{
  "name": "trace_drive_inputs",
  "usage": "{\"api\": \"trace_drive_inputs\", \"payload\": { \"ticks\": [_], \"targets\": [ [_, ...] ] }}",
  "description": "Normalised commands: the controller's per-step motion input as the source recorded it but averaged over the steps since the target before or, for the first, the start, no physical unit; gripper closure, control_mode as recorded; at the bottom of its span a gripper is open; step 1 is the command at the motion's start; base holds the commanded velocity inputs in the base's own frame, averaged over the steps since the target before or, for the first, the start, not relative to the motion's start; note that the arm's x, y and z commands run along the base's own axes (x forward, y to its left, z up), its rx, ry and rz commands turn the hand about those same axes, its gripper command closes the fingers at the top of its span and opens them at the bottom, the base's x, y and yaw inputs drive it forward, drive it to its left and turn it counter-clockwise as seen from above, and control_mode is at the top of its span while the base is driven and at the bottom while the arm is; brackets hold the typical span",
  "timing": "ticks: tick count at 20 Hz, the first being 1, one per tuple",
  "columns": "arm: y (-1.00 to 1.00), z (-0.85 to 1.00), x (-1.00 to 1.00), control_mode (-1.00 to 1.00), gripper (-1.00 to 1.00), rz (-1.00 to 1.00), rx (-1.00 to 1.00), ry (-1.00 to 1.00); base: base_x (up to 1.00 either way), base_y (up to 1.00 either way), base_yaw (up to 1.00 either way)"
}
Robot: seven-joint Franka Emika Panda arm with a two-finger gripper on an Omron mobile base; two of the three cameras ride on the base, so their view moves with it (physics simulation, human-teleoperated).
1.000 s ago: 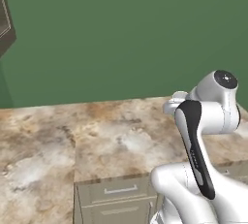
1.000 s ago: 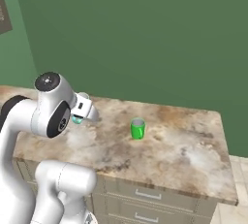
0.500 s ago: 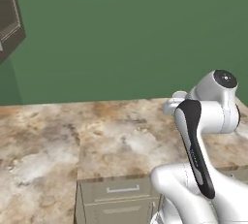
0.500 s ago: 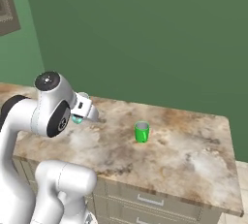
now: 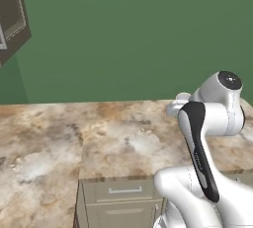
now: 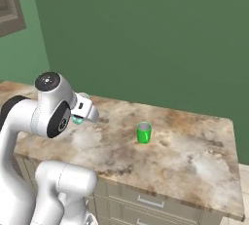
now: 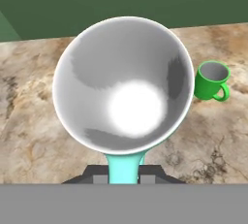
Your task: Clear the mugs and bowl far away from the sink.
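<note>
My gripper [image 7: 123,175] is shut on the teal mug [image 7: 123,104], pinching its teal handle; the mug's white inside faces the hand camera. In the right base view the gripper [image 6: 90,115] hangs above the counter's left part, with a sliver of the teal mug [image 6: 77,120] showing beneath the hand. The green mug [image 6: 143,132] stands upright on the counter, to the right of the gripper and apart from it. From the hand, the green mug [image 7: 211,81] sits just right of the held mug's rim. The bowl and the sink are out of view.
A marbled tan counter [image 6: 194,156] runs under the arm and ends at its right edge [image 6: 234,170]. Beige drawers [image 5: 118,197] sit below it. A green wall stands behind, and a dark cabinet [image 5: 11,22] hangs at upper left.
The whole scene has slid across both base views, so the base has turned to the left. The arm's pose and its hold on the teal mug are the same.
</note>
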Motion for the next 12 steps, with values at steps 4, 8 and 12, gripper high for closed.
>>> {"api": "trace_drive_inputs", "payload": {
  "ticks": [4, 8, 12],
  "targets": [
    [0.00, 0.00, 0.00, 1.00, 1.00, 0.00, 0.00, 0.00, 0.23, -0.14, 0.16],
    [0.00, 0.00, 0.00, 1.00, 1.00, 0.00, 0.00, 0.00, 0.25, -0.13, 0.15],
    [-0.05, -0.44, 0.34, -1.00, 1.00, 0.14, 0.00, 0.00, 0.00, 0.00, 0.00]
  ]
}}
